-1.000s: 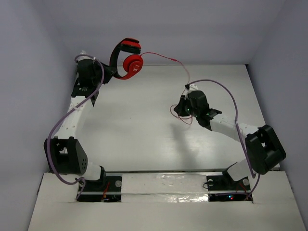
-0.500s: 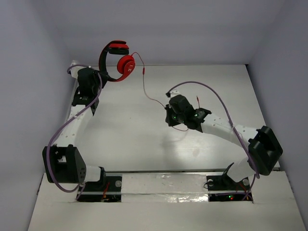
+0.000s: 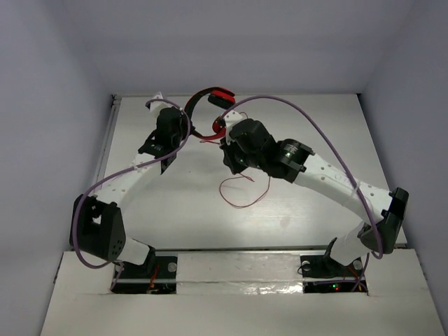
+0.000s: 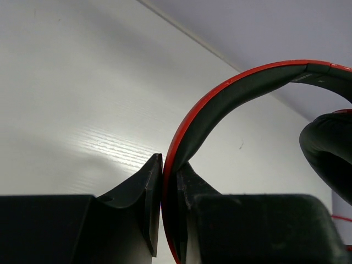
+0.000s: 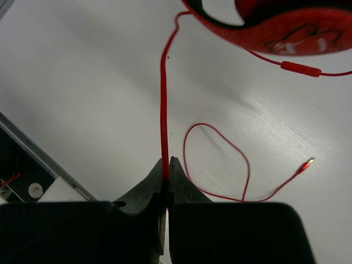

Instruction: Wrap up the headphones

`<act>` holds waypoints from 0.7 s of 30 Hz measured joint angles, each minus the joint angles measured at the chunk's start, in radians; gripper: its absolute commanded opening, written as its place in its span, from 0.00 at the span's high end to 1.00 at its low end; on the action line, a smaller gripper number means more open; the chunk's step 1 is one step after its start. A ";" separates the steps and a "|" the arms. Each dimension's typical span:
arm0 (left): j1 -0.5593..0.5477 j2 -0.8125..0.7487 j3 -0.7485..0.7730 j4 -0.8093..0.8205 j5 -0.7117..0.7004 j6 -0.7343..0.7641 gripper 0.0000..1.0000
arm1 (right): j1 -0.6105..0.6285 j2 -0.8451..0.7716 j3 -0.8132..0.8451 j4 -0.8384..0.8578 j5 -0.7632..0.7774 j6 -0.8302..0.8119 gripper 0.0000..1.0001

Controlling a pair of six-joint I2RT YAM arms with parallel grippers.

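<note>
Headphones now beside right gripper

Soft, even light comes from above me. Just ahead of my left gripper, glare streaks the white table, and the headphones look soft, too near for focus. Past my right gripper, the cord casts a faint shadow.

"What do the arms look like?"

"The left arm and the right arm are white tubes with chunky black joints. A thin purple cable loops along each one. The fingers are black and pointy."
</note>
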 measured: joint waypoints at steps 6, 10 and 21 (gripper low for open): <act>-0.058 0.042 0.000 0.001 0.012 0.117 1.00 | 0.000 -0.003 0.137 -0.108 0.073 -0.049 1.00; -0.097 0.059 0.000 -0.008 0.072 0.191 1.00 | 0.000 -0.003 0.178 -0.145 0.142 -0.077 1.00; -0.121 0.007 -0.073 -0.044 0.192 0.299 1.00 | -0.058 -0.003 0.186 -0.154 0.288 -0.127 1.00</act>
